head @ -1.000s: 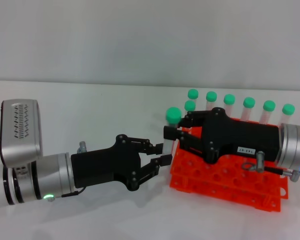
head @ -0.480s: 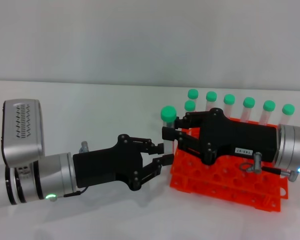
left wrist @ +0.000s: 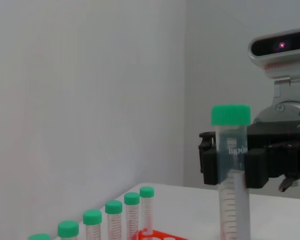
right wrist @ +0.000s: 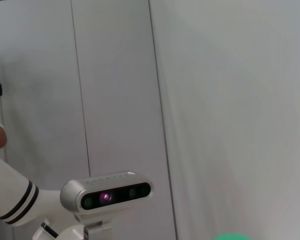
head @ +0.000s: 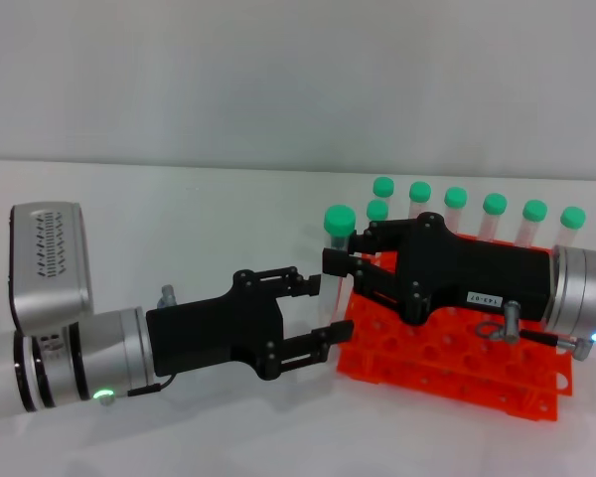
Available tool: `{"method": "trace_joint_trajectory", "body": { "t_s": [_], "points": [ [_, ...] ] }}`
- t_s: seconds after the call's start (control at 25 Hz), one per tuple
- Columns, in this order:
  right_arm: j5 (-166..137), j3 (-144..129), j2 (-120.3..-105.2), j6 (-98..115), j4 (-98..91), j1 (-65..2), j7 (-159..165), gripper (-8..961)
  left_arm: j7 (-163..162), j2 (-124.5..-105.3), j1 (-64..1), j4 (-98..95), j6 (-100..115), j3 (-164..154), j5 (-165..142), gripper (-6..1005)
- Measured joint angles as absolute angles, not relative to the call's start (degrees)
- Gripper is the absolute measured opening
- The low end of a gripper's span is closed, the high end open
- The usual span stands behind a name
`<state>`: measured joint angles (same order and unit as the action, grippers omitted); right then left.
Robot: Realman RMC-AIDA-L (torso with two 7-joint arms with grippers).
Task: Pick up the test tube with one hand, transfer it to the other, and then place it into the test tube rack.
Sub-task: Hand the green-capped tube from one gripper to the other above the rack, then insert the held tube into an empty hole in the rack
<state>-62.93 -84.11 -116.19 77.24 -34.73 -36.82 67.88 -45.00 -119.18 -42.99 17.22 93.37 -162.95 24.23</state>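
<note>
— Which step were you on at that point?

— The handover, as I judged it. The right gripper (head: 340, 264) was clamped on the test tube (head: 338, 260), holding it upright with its green cap on top, just off the rack's (head: 447, 373) near-left corner. My left gripper (head: 318, 311) sat at about seven o'clock from the tube, its fingers (head: 303, 283) partly open, one on either side of the tube's lower part and not touching it, as far as the head view showed. The left wrist camera showed the tube standing close in front, with the right gripper's black pads on its upper body.

— So what did the next move call for?

— Backing the left arm straight away from the tube without brushing it, then carrying the tube over a free hole and lowering it plumb — a tilted tube would catch on the rim.

— And the count?

— Two grippers, one orange rack, and eight green-capped tubes in all: seven standing along the rack's far side — one a little forward of the row — plus the one in the grip.
</note>
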Motion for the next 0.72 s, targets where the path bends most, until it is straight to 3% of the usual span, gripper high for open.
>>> {"method": "trace_joint_trajectory", "body": {
  "t_s": [0.08, 0.4, 0.72],
  "points": [
    [-62.93, -84.11, -116.18, 77.21, -34.71, -36.78, 67.80, 210, -45.11, -119.16, -42.38, 17.22, 93.54, -162.91, 24.60, 361],
    [-62.34, -83.72, -116.09, 75.64, -34.71, -36.41, 65.75, 207, -44.69, -118.91, -34.95, 18.24, 95.66, -162.86, 33.87, 806],
    [-58.15, -84.04, -116.16, 70.07, -34.71, -35.43, 58.73, 218, -43.36, -118.94, -25.85, 19.58, 97.60, -162.82, 45.97, 876]
  ]
}}
